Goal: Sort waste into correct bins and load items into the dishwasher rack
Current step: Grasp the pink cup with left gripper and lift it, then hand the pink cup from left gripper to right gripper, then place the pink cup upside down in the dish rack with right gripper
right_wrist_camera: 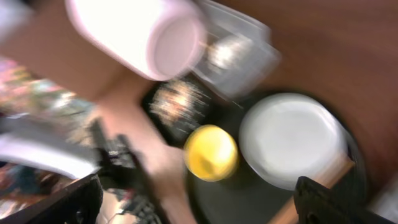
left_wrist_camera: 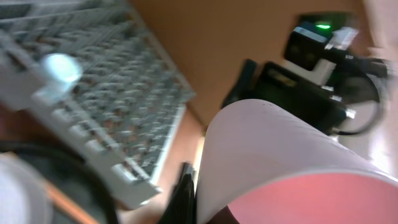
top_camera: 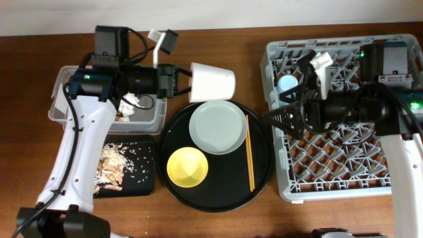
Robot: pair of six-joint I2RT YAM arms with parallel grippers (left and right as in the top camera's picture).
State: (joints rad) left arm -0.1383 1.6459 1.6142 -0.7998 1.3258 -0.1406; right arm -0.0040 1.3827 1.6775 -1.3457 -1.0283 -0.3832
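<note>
My left gripper (top_camera: 184, 82) is shut on the pink cup (top_camera: 213, 82), holding it on its side in the air between the clear tub (top_camera: 157, 116) and the dishwasher rack (top_camera: 344, 168). The cup fills the lower right of the left wrist view (left_wrist_camera: 292, 162) and shows in the right wrist view (right_wrist_camera: 143, 34). The blue cup (top_camera: 287, 83) stands in the rack's far left corner. My right gripper (top_camera: 274, 116) is open and empty at the rack's left edge. The pale plate (top_camera: 218, 127), yellow bowl (top_camera: 188, 166) and chopsticks (top_camera: 249, 152) lie on the round black tray (top_camera: 218, 195).
The white tissue (top_camera: 139, 102) lies in the clear tub. Food scraps (top_camera: 112, 168) lie in the flat black tray (top_camera: 144, 180) at the front left. The right arm stretches over the rack. The wrist views are blurred.
</note>
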